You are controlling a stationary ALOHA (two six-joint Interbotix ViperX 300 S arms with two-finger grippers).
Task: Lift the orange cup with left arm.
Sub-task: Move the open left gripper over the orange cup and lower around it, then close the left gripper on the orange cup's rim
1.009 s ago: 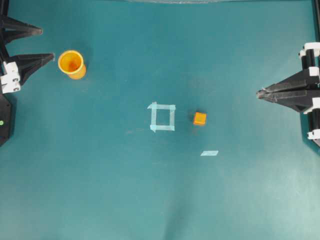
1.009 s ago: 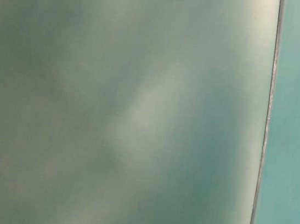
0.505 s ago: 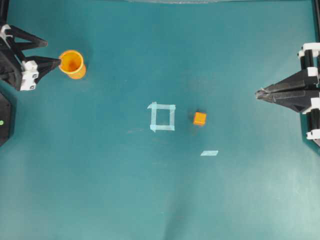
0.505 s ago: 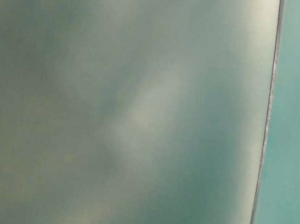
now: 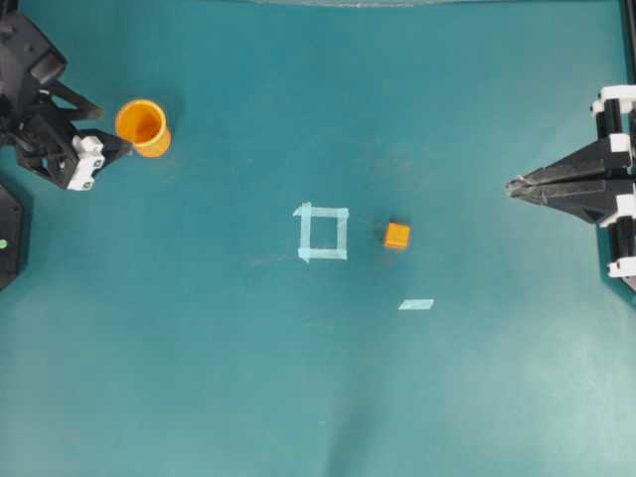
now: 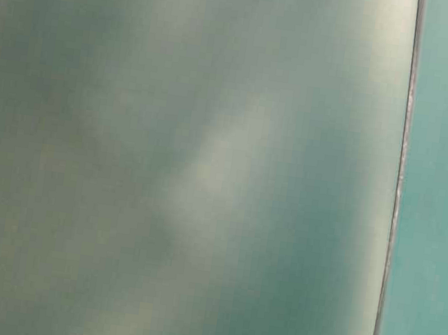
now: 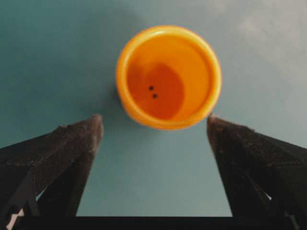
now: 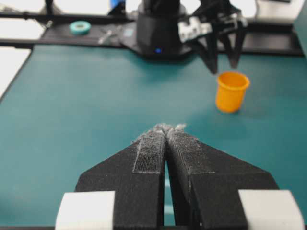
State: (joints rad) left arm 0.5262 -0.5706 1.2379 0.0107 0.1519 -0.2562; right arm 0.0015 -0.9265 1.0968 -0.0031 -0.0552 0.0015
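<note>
Teal mat (image 5: 318,397) covers the whole work surface, w/ a dark bench edge and clutter at the far side in the right wrist view. Table-level view is just a blurred green-grey wash, no use.

Left arm (image 5: 40,109) sits at the far left of the overhead view, angled toward the cup. Its gripper (image 7: 154,125) has jaws spread wide, nothing between them yet. Left wrist view shows both fingertips (image 7: 94,125) just short of the cup, one each side, bare mat in the gap. Right arm (image 5: 596,184) is parked at the right edge, well apart from everything; its gripper (image 8: 166,129) is pressed closed, holding nothing.

Orange cup (image 5: 142,126) stands upright on the mat at upper left, mouth up, just beside the left fingertips. Can't tell from overhead whether the nearer tip touches its wall. Two dark specks show on the inside bottom.

Tape square (image 5: 322,233) marks mid-table; small orange cube (image 5: 397,236) sits just right of it, and a loose tape strip (image 5: 416,304) lies below that. None of these matter for the lift.

Step in hand, as I read it: approach, lining jaws up on the cup. Next move prob. needs the gripper pushed fwd so the fingers straddle the cup body, then close, then raise. Grip too high on the tapered wall could tip it.

No readable brand, label or writing anywhere.
</note>
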